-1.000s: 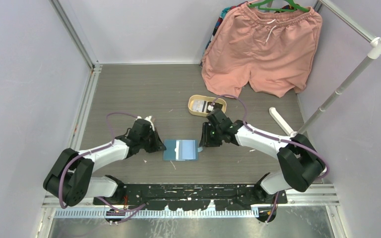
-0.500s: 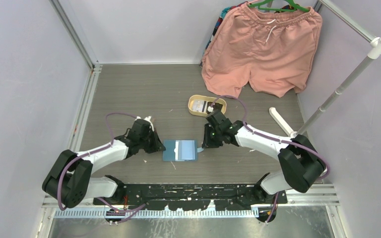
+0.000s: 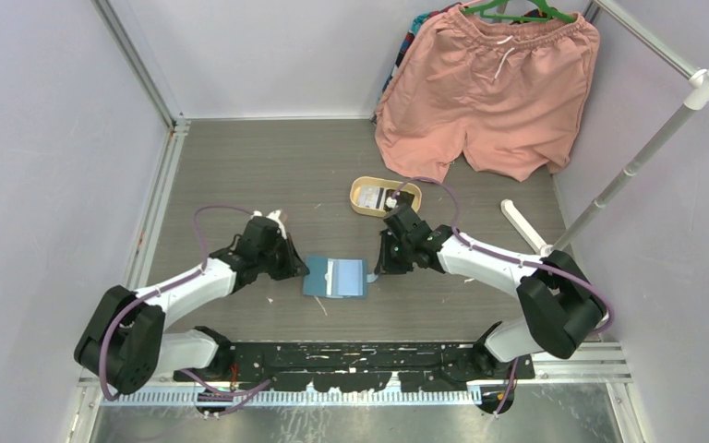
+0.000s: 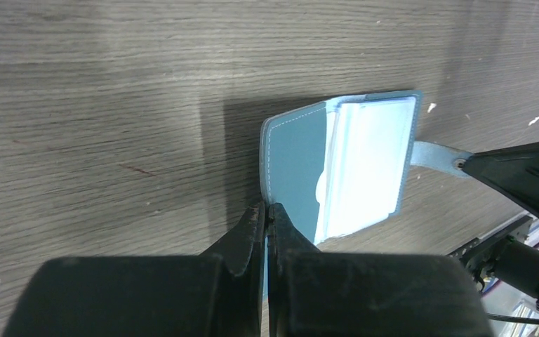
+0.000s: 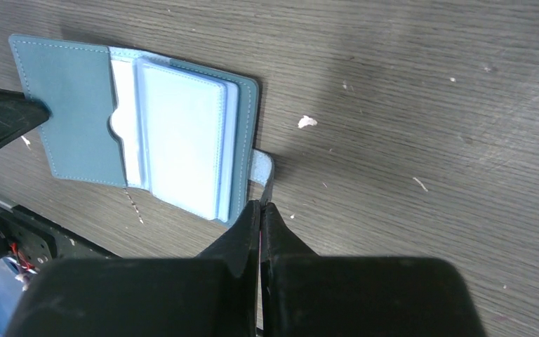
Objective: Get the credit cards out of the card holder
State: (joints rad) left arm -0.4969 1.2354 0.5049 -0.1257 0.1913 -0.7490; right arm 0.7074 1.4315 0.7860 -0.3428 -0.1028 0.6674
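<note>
The teal-blue card holder (image 3: 335,277) lies open on the grey table between my arms. Its light-blue inner pocket (image 5: 182,140) faces up, and a white edge (image 5: 121,133) shows beside the darker flap (image 4: 295,161). My left gripper (image 3: 303,269) is shut on the holder's left flap edge (image 4: 265,203). My right gripper (image 3: 376,269) is shut on the small snap tab (image 5: 261,168) at the holder's right side. A dark flat card (image 3: 402,198) and a lighter one (image 3: 369,194) lie in the oval tan tray.
The oval tan tray (image 3: 358,207) stands behind the holder. Pink shorts (image 3: 489,92) hang at the back right. A white pole (image 3: 646,148) leans at the right, with a white bar (image 3: 522,224) at its foot. Pale walls enclose both sides.
The left gripper keeps its hold, and the right gripper has just closed on the snap tab. The left gripper and the holder's left edge have risen slightly.
</note>
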